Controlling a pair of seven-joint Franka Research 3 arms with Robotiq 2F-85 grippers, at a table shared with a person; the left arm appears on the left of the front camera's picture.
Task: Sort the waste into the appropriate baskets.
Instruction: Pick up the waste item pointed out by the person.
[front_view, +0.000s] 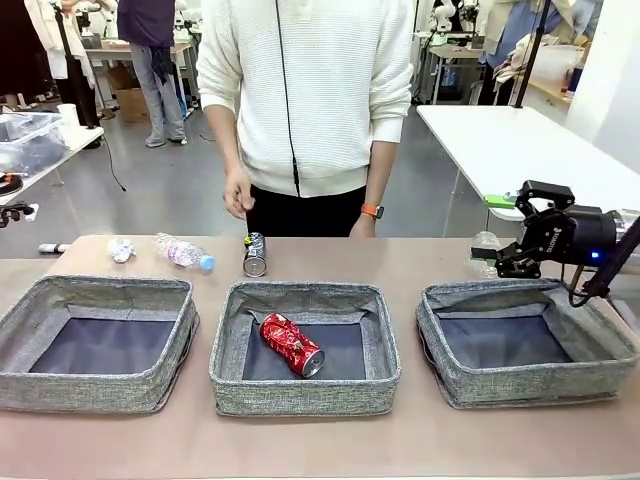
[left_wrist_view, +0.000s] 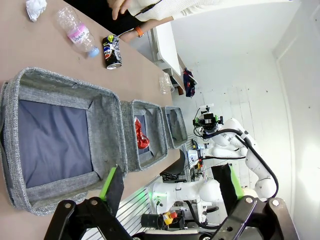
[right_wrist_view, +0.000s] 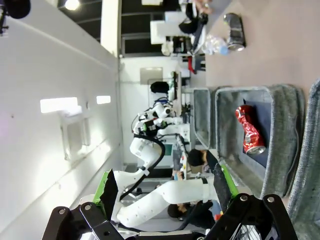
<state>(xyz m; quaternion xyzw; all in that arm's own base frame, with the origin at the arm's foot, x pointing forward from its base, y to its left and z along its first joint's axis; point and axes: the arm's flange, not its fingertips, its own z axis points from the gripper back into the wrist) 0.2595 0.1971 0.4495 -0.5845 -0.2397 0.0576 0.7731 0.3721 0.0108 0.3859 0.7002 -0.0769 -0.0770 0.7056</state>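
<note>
Three baskets sit in a row at the near edge of the table: the left basket and right basket hold nothing, and the middle basket holds the dented red can, lying on its side on the lining. Beyond them the dark can lies on its side just behind the middle basket, under the person's hand. The blue-capped bottle lies beside it and the paper wad lies farther left. A second bottle rests behind the right basket's far left corner, just beside the right gripper, whose fingers are spread wide with nothing between them. The left gripper is equally wide and bare, off the left basket's outer side. Everything looks light. The dark can is probably thin-walled and smooth, so a moderate squeeze across mid-body should hold it without crushing. The bottles likely flex and spring back, roll easily and may slip. Gripping across the barrel near the stiffer shoulder seems safest. The wad is soft and nearly weightless, so the fingers would need to close almost fully, low against the table.
</note>
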